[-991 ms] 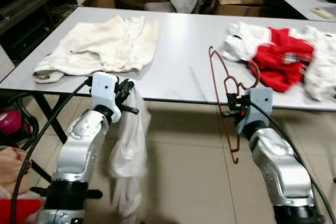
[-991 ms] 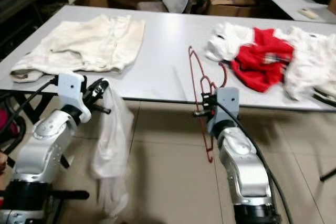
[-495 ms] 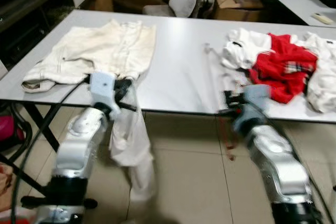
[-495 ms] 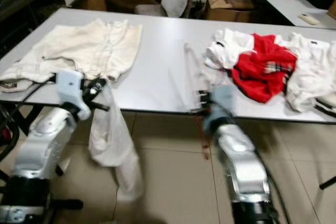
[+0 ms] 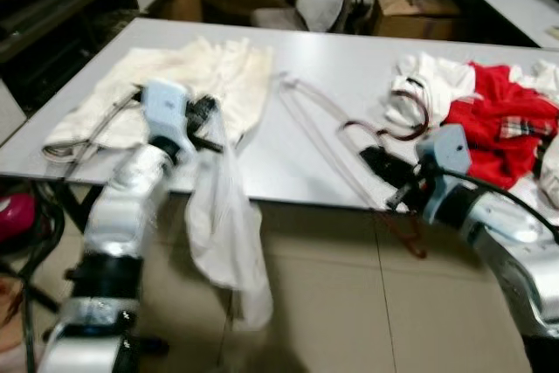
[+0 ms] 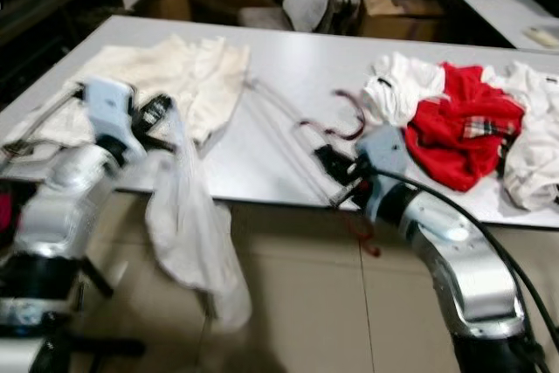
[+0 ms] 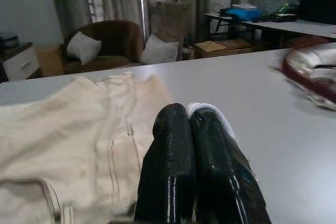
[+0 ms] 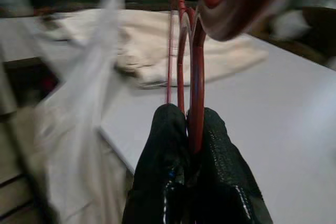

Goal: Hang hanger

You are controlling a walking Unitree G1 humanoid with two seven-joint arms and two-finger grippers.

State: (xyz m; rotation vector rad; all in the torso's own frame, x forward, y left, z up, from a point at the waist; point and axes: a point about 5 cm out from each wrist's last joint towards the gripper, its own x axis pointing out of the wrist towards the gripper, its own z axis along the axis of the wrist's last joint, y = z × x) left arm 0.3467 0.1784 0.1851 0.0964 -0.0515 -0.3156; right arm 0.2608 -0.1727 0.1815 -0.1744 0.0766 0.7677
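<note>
the hanging itself is not done, as i judge it: i hold both pieces but they are apart, the white garment (image 5: 223, 233) is not on the red hanger (image 8: 190, 72), and no rail or hook to hang it from is in sight. my right gripper (image 8: 190, 124) is closed tight on the hanger, whose wire runs up out from between my two black fingers (image 8: 163, 150), pinched near its neck with the hook curling over just above them. in the head views the hanger is blurred, slanting across the front part of the grey table (image 5: 332, 67) from my right gripper toward the far left, with one end dipping below the edge. my left gripper (image 7: 190, 116) is closed too, a fold of the white garment nipped between its fingertips; the rest hangs down below the table edge, beside a cream garment (image 5: 183, 85) lying flat. a red and white pile (image 5: 489, 111) sits on the right.
</note>
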